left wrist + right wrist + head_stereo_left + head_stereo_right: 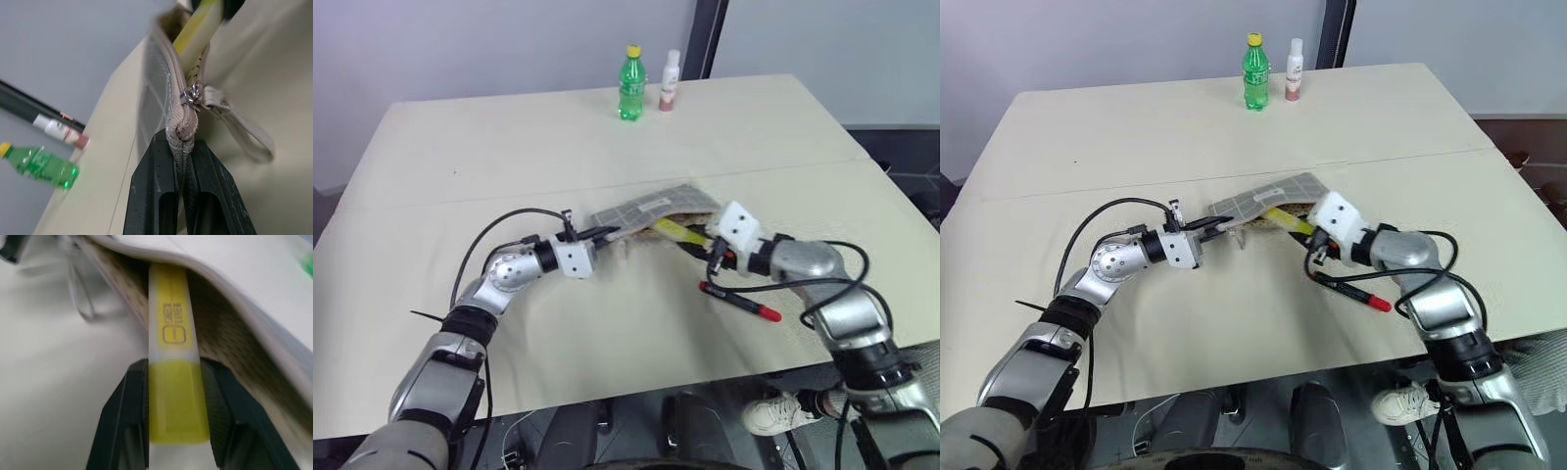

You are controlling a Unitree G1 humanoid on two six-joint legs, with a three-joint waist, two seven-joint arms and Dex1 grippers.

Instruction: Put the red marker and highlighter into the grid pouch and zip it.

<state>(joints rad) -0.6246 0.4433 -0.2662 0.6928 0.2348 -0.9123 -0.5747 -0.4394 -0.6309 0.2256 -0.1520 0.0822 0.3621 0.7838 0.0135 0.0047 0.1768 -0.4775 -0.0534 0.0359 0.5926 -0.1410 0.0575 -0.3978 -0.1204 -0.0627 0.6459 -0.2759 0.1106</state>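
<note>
From overhead, the left gripper (594,238) pinches the grid pouch (651,211) by its end, mid-tabletop, mouth toward the right gripper (700,241). The red marker (740,302) lies nearer the front edge.

The left wrist view shows fingers (156,196) pressed on the zipper seam.

The right wrist view shows fingers (124,416) clamping the highlighter (173,382), its long axis pointing straight into the opening.

You had a flat grey fabric pouch with white grid lines (651,210), its lining tan and dotted, on the pale cream desk (607,127). The short, thick highlighter (173,362) was bright yellow, the slim dark marker (740,301) red-capped, and your pincer fingers (156,196) were black.
</note>
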